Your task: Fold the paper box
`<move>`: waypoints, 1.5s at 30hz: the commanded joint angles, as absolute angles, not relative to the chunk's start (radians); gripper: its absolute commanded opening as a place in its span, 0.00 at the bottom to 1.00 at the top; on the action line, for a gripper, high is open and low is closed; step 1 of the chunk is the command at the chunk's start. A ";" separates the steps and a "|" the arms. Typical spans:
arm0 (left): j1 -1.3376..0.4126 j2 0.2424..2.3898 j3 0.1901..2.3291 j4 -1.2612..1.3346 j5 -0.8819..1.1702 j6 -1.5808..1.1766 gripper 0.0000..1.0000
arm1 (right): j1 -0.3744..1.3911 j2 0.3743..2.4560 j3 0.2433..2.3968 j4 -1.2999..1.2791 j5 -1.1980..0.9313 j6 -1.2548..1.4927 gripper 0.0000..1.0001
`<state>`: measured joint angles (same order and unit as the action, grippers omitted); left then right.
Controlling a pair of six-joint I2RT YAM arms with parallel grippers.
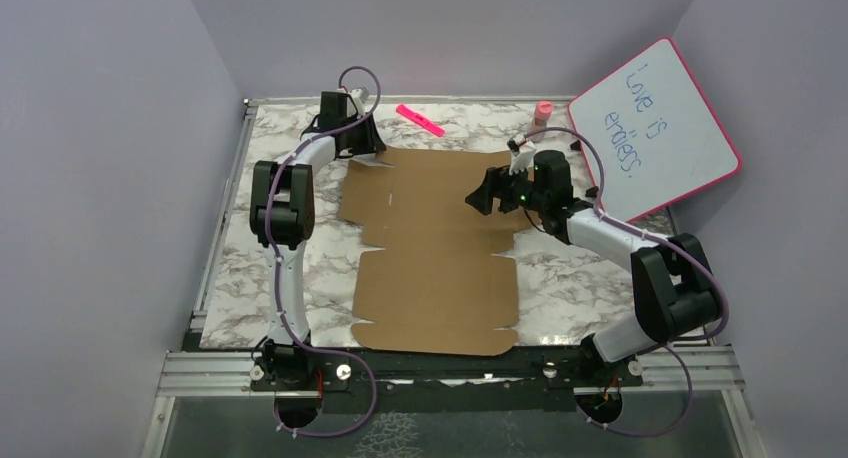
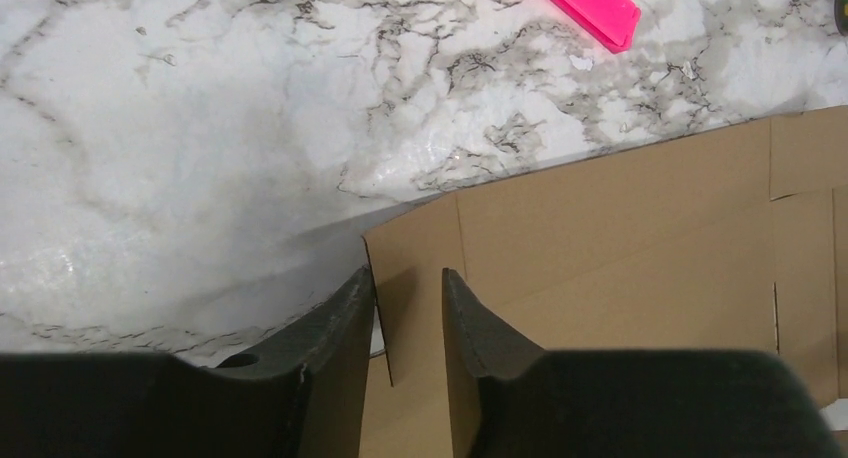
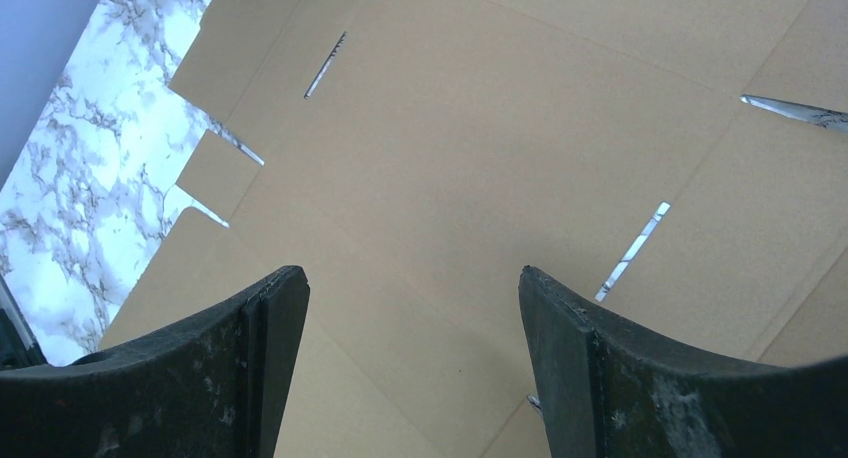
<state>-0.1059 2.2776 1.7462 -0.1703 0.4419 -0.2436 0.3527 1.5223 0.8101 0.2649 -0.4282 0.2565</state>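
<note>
Left fingers (image 2: 340, 358), narrowed astride a far corner flap of the paper box (image 1: 435, 258), might slip and skid it along the bench (image 1: 235, 278); right fingers (image 3: 250, 358) hang wide over its far right part.

the white-and-grey marbled bench (image 1: 262, 268) carries a flat bright-pink bar (image 1: 420, 120) lying slantwise near its far edge. a small pink cylinder (image 1: 543, 111) stands well apart from it, at the far right. just beside the cylinder a pink-framed whiteboard (image 1: 655, 128) sits tilted by the lavender wall (image 1: 770, 98), its blue handwriting beginning "love is". an aluminium rail (image 1: 450, 370) runs along the near edge.
</note>
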 commanded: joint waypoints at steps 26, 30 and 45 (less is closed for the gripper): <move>-0.098 1.990 1.333 0.225 0.558 -0.182 0.00 | 0.358 1.746 1.274 -0.054 -0.518 -0.092 0.86; -0.098 1.939 1.261 0.290 0.562 -0.180 0.00 | 0.358 1.805 1.396 -0.163 -0.588 -0.215 0.87; -0.098 1.822 1.113 0.379 0.597 -0.144 0.00 | 0.358 2.079 1.800 -0.510 -0.667 -0.541 0.84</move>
